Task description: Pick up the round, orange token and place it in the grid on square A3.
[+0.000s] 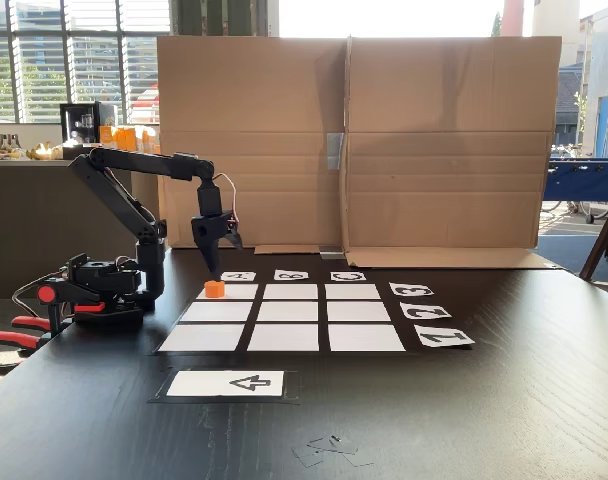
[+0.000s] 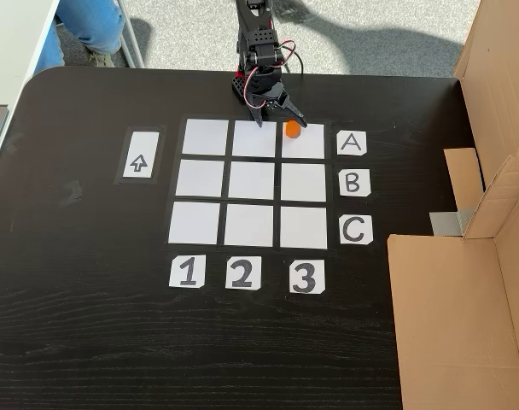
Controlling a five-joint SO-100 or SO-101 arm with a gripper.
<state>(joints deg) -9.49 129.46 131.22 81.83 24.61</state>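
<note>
The token [image 2: 292, 129] is seen standing upright on square A3 [image 2: 306, 143] of the grid [image 2: 251, 183], at that cell's far edge, toward the arm's base, in line with the "A" tag [image 2: 352, 143] and the "3" tag [image 2: 306, 277] in the top-down fixed view. In the low fixed view the token [image 1: 215, 289] is found on the grid's far left corner cell [image 1: 234, 292], at that cell's left end. The gripper [image 1: 213, 262] is held above the token in the low fixed view, fingers pointed down, with the lower fingertip seen almost at the token's top; nothing is grasped. In the top-down fixed view the gripper [image 2: 281, 119] is seen with its two fingers spread apart, the jaws released, one fingertip over the grid's middle cell of row A and the other just beside the token. The arm [image 1: 134, 205] is noted as folded over from its base beside the grid's left edge in the low fixed view. The white arrow card [image 2: 138, 164] is recorded lying beside the grid's column 1, apart from it. A cardboard screen [image 1: 354, 140] is seen standing behind the grid. All rests on a dark table [image 2: 89, 325].
</note>
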